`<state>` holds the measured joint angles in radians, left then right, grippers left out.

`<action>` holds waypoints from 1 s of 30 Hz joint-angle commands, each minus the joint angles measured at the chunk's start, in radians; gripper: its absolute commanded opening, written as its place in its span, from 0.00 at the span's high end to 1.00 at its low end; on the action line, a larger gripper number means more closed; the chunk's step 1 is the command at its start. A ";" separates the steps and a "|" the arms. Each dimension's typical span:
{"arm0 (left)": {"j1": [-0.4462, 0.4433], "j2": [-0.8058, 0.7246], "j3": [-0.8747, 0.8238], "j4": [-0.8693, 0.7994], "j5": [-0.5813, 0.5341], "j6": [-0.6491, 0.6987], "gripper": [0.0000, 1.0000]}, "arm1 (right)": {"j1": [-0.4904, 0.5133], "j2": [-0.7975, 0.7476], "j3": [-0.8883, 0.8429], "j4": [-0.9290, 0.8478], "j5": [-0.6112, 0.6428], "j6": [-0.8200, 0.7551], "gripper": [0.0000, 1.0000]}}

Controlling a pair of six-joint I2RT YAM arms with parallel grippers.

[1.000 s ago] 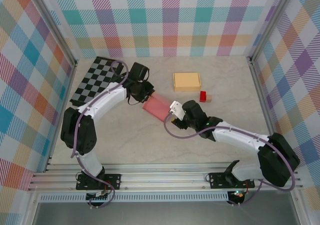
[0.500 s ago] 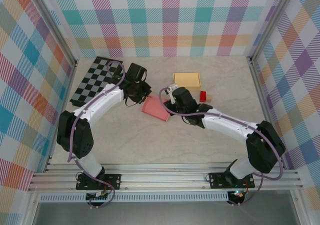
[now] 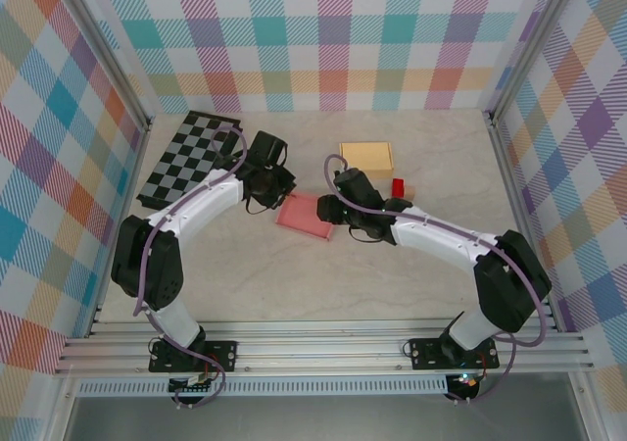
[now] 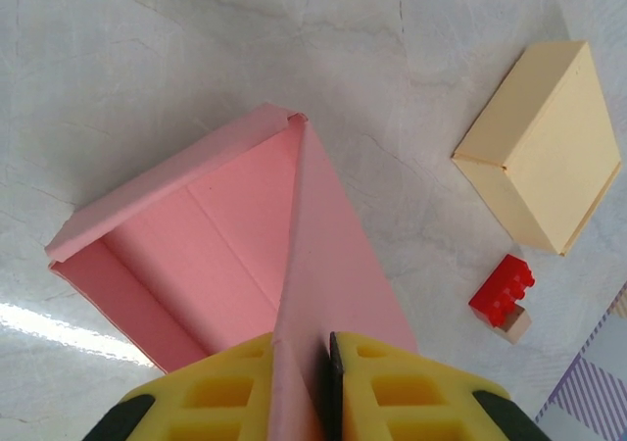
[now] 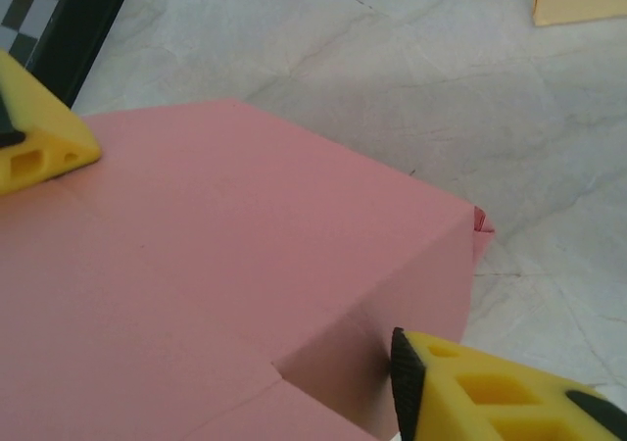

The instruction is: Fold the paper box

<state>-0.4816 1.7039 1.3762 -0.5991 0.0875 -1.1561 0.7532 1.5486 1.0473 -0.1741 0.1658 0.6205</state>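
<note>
The pink paper box [image 3: 306, 213] is held partly folded above the middle of the table. My left gripper [image 3: 278, 188] is at its left end. In the left wrist view its yellow fingers [image 4: 382, 387] are shut on an upright pink flap [image 4: 328, 265], with the open tray of the box [image 4: 186, 255] to the left. My right gripper [image 3: 336, 209] is at the box's right edge. In the right wrist view one yellow finger [image 5: 480, 387] rests against the box's side wall [image 5: 421, 294]; the other finger is hidden. One of the left gripper's fingers [image 5: 44, 147] shows at the far corner of the box.
A closed tan box [image 3: 365, 159] sits behind the pink one, also seen in the left wrist view [image 4: 544, 157]. A red block [image 3: 399, 187] with a small wooden piece lies to its right. A chequered board [image 3: 191, 157] lies at the back left. Frame rails bound both sides.
The right gripper turned at the box's right edge and now touches the side wall. The box shifted slightly. The left gripper kept its hold.
</note>
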 commanded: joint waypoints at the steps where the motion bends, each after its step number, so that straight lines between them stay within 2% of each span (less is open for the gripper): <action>1: 0.005 0.003 -0.036 -0.020 -0.005 0.036 0.83 | -0.006 0.017 0.000 0.078 -0.026 0.053 0.51; 6: 0.005 0.002 -0.067 -0.005 -0.001 0.038 0.83 | -0.009 0.031 -0.050 0.213 -0.089 -0.012 0.52; 10: 0.005 0.004 -0.073 0.003 0.004 0.032 0.83 | -0.009 0.046 -0.049 0.265 -0.168 0.040 0.50; 16: 0.005 0.017 -0.028 -0.012 0.023 0.029 0.83 | -0.011 0.042 -0.021 0.279 -0.206 0.113 0.48; 20: 0.005 0.022 0.006 -0.024 0.042 0.022 0.82 | -0.012 0.045 0.029 0.219 -0.199 0.127 0.48; 26: -0.001 0.006 0.014 -0.018 0.073 0.008 0.82 | -0.015 0.054 0.024 0.278 -0.244 0.165 0.48; 30: -0.002 -0.010 0.002 -0.034 0.051 0.028 0.82 | -0.015 0.070 0.044 0.238 -0.244 0.141 0.48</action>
<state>-0.4656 1.7107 1.3663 -0.5808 0.0864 -1.1591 0.7349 1.5978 1.0298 -0.0193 -0.0360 0.7597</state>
